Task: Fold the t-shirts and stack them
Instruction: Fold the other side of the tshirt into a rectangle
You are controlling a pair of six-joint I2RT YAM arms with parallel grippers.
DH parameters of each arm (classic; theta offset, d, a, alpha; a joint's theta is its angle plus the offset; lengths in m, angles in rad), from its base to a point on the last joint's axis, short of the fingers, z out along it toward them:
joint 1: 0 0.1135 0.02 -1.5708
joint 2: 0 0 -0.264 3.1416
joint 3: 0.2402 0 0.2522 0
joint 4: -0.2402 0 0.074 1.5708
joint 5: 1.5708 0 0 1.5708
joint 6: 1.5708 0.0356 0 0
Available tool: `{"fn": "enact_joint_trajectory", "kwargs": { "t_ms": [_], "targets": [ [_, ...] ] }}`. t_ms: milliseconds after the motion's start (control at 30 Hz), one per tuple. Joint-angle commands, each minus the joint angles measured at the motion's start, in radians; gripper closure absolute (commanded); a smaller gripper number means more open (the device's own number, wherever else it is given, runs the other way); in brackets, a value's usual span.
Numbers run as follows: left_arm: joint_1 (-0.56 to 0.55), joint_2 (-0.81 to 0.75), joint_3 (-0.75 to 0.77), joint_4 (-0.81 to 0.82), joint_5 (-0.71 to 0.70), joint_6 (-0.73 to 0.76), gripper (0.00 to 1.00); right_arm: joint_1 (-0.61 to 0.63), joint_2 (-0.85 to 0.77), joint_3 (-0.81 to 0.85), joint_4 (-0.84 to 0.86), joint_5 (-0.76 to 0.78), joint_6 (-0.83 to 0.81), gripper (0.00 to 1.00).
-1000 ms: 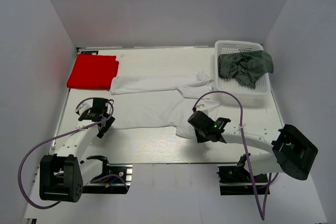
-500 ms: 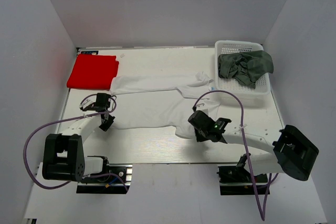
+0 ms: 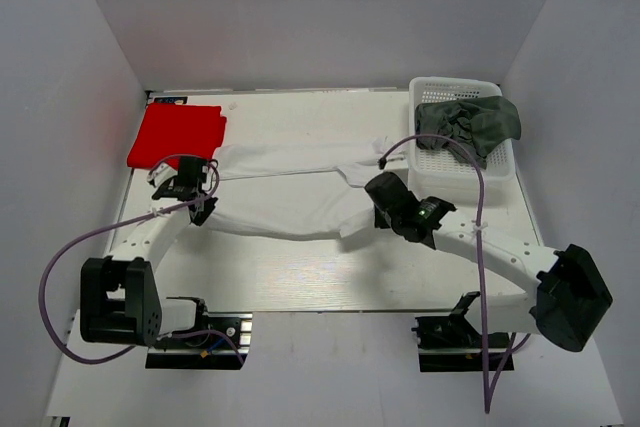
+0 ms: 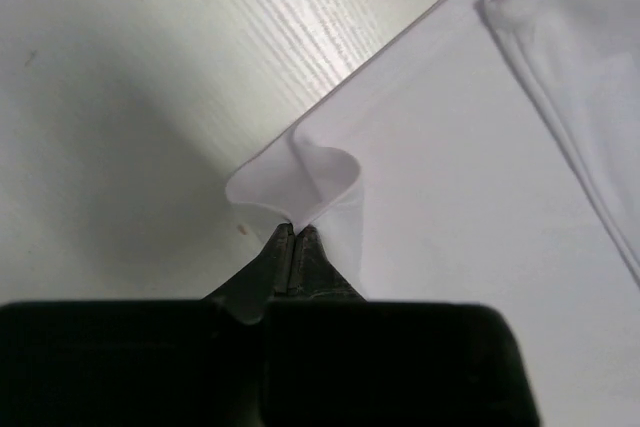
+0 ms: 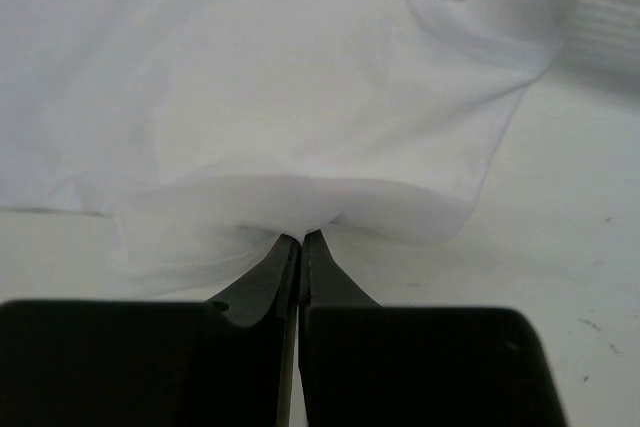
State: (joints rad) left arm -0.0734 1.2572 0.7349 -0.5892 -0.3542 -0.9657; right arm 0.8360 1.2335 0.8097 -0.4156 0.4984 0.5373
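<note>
Checking progress, the inspector asks: how many of the t-shirts are finished?

The operator replies: one, by the look of it. The red t-shirt [image 3: 178,137] lies as a flat rectangle at the far left corner of the counter [image 3: 300,267] and appears folded. No stack exists yet, as nothing rests on it.

The inspector asks: where is the garment in work?

The operator replies: the white t-shirt [image 3: 290,202] lies spread across the middle of the counter, its left end just beside the red one. The step in hand appears to be a later fold, near edge toward the far edge.

The inspector asks: what is the state of each hand?

The operator replies: the left hand [image 4: 291,232] is clenched on the near left corner of the white cloth, which puckers up from between its closed fingers. The right hand [image 5: 301,238] is clenched on a pinched ridge at the near right edge.

The inspector asks: what remains?

The operator replies: complete the white fold and place it on the red. The grey-green t-shirt [image 3: 468,127] is crumpled in the basket [image 3: 445,159] at the far right, draped over its rim, untouched
</note>
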Motion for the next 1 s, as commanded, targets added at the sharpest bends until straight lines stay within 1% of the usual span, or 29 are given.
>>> {"fn": "enact_joint_trajectory", "kwargs": {
  "t_ms": [0,67,100,200,267,333,367,433,467,533,567,600,633,667,700,733,767,800,833,867,900,933,967],
  "targets": [
    [0.001,0.048,0.073,0.015,-0.008,0.012,1.0,-0.041,0.04,0.072,0.058,0.119,-0.051,1.0],
    [0.011,0.076,0.101,0.026,-0.018,-0.001,1.0,-0.086,0.083,0.095,0.089,0.141,-0.074,1.0],
    [0.011,0.109,0.135,0.026,-0.019,-0.001,1.0,-0.095,0.107,0.117,0.131,0.163,-0.08,1.0],
    [0.023,0.169,0.219,0.015,-0.028,-0.01,1.0,-0.144,0.164,0.183,0.19,0.161,-0.138,1.0],
    [0.034,0.22,0.251,0.006,-0.028,-0.01,1.0,-0.187,0.21,0.219,0.23,0.128,-0.173,1.0],
    [0.044,0.251,0.288,0.028,-0.038,-0.045,1.0,-0.204,0.244,0.259,0.245,0.102,-0.189,1.0],
    [0.044,0.287,0.314,0.038,-0.038,-0.045,1.0,-0.23,0.3,0.293,0.247,0.095,-0.223,1.0],
    [0.053,0.329,0.349,0.048,-0.038,-0.054,1.0,-0.247,0.345,0.368,0.25,0.062,-0.244,1.0],
    [0.053,0.381,0.398,0.033,-0.038,-0.064,1.0,-0.265,0.416,0.412,0.245,0.055,-0.263,1.0],
    [0.053,0.436,0.457,0.02,-0.038,-0.064,1.0,-0.285,0.487,0.477,0.236,0.011,-0.28,1.0],
    [0.063,0.465,0.516,0.006,-0.038,-0.064,1.0,-0.302,0.516,0.505,0.235,0.0,-0.28,1.0],
    [0.063,0.493,0.549,0.006,-0.051,-0.064,0.96,-0.31,0.599,0.585,0.233,-0.021,-0.287,1.0],
    [0.063,0.554,0.582,-0.033,-0.051,-0.048,0.87,-0.328,0.631,0.621,0.206,-0.043,-0.29,1.0],
    [0.063,0.585,0.662,-0.059,-0.051,-0.038,0.56,-0.34,0.664,0.656,0.171,-0.044,-0.287,1.0],
    [0.063,0.611,0.699,-0.084,-0.06,-0.038,0.4,-0.348,0.758,0.73,0.135,-0.041,-0.278,0.99],
    [0.063,0.636,0.731,-0.121,-0.06,-0.018,0.31,-0.353,0.788,0.815,0.106,-0.04,-0.263,0.85],
    [0.063,0.668,0.779,-0.132,-0.06,-0.008,0.19,-0.356,0.82,0.9,0.036,-0.025,-0.254,0.69],
    [0.063,0.668,0.793,-0.141,-0.06,-0.008,0.16,-0.36,0.896,0.94,0.009,-0.029,-0.238,0.43],
    [0.063,0.668,0.813,-0.141,-0.06,0.011,0.14,-0.365,0.918,1.012,-0.011,-0.032,-0.238,0.1],
    [0.063,0.668,0.813,-0.141,-0.075,0.012,0.11,-0.368,0.931,1.057,-0.028,-0.055,-0.237,0.1],
    [0.063,0.648,0.813,-0.141,-0.075,0.012,0.08,-0.367,0.94,1.066,-0.044,-0.067,-0.232,0.1],
    [0.063,0.631,0.798,-0.132,-0.084,0.028,0.07,-0.364,0.93,1.066,-0.04,-0.087,-0.229,0.1],
    [0.051,0.611,0.787,-0.115,-0.085,0.038,0.05,-0.368,0.904,1.019,-0.017,-0.095,-0.229,0.1]
  ]
}}
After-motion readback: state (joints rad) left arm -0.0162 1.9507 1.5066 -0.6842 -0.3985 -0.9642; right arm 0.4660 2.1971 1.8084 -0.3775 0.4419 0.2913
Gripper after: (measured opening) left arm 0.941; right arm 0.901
